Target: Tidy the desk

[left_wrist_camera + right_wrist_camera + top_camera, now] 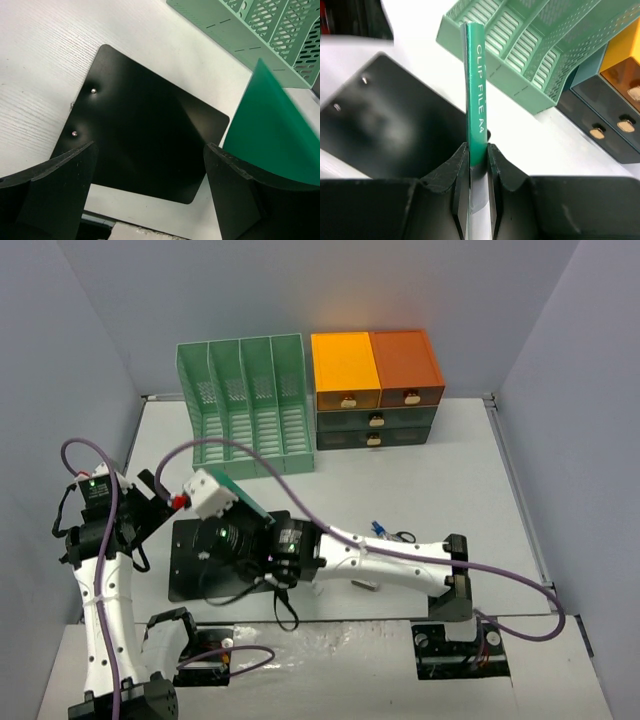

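The left gripper [150, 162] hangs wide open and empty over the black board [150, 125], which lies flat on the counter [40, 60]. The right gripper [478, 150] is clamped tight on the edge of a green file [476, 85], held on edge. Gripped by so thin a strip, the file could pivot or slip. Its corner might also catch a divider of the rack [245, 405] at the counter's far side.
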